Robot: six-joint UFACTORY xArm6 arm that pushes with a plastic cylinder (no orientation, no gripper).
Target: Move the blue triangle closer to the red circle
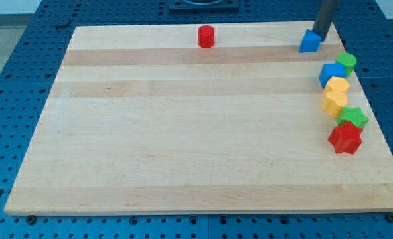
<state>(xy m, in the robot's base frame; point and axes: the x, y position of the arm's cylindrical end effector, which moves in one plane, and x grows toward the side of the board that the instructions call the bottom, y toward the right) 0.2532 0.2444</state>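
The blue triangle (309,42) lies near the top right corner of the wooden board (183,133). The red circle (206,36) stands near the board's top edge, left of the triangle with a wide gap between them. My tip (320,36) is the lower end of the dark rod coming down from the view's top right. It sits right against the triangle's upper right side, touching or nearly touching it.
Along the board's right edge runs a column of blocks: a green block (346,63), a blue cube (331,74), two yellow blocks (338,86) (333,103), a green star (353,118) and a red star (345,138).
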